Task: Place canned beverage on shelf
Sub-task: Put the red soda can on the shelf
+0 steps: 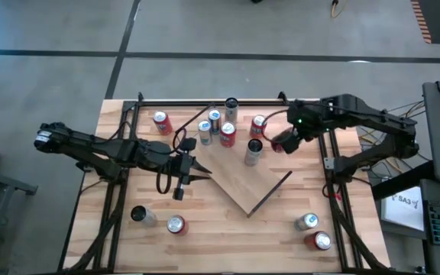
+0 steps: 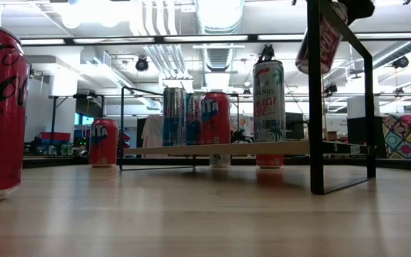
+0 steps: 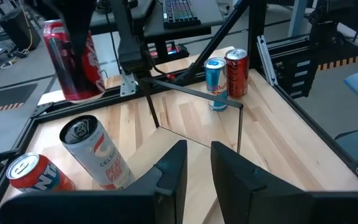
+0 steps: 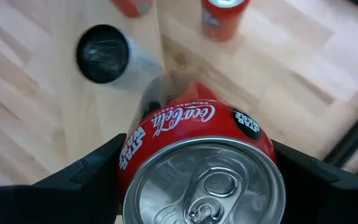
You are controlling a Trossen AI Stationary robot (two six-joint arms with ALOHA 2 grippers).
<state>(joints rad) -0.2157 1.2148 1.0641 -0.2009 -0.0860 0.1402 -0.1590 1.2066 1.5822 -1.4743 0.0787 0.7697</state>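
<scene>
- The red Coca-Cola can [image 4: 197,168], the task's canned beverage, is clamped between the two fingers of the right claw [image 1: 285,143] and hangs in the air above the far right part of the shelf [image 1: 243,187]; in the low view it shows tilted near the top of the picture [image 2: 321,39], clear of the board.
- Near edge of the worktop [image 1: 228,244]: at the left a silver can [image 1: 141,216] stands beside a red-topped can [image 1: 176,224]; at the right a silver-blue can [image 1: 306,221] stands just beside a red can [image 1: 320,241].
- The left claw [image 1: 193,169] is at the left side of the shelf, over the board's left corner; its fingers [image 3: 173,174] stand narrow, with a slim gap between them and nothing in it.
- The shelf is a light-wood board set cornerwise on the worktop, one corner pointing to the near side.
- On it a tall white Celsius can [image 1: 253,151] stands just beside the held can, to its left.
- Farther back on the shelf stand a red can [image 1: 228,134], a blue can [image 1: 204,131] and another blue can [image 1: 215,119], close together.
- Far side: a red can [image 1: 161,122] stands at the left, a tall dark can [image 1: 231,108] in the middle, a red can [image 1: 258,124] at the right.
</scene>
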